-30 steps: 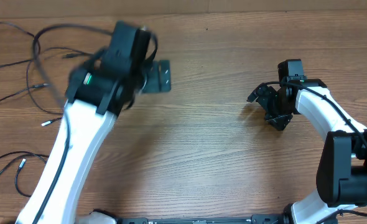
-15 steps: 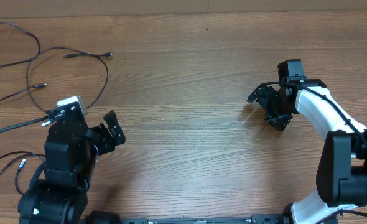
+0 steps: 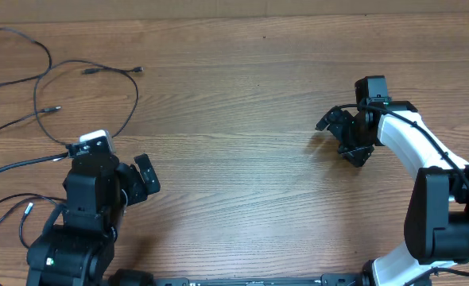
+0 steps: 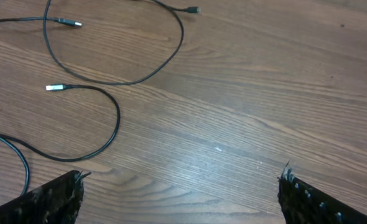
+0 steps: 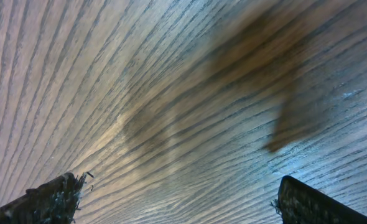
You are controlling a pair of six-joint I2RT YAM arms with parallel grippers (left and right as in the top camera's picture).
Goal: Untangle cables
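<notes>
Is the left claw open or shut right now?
Open. The left claw shows both fingers wide apart, only table between them.

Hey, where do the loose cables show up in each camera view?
Overhead: cables at far left, beside the left arm.
Left wrist: cables loop across the upper left.
Right wrist: not in it.
Shared landmark: the wood-grain table, seen in all three views.

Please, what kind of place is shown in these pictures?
Probably a robotics lab workbench, not a home. The left arm and the right arm, both robot arms, reach over a wood-grain table, and thin black cables lie loose on it, as if set out for practice.
</notes>
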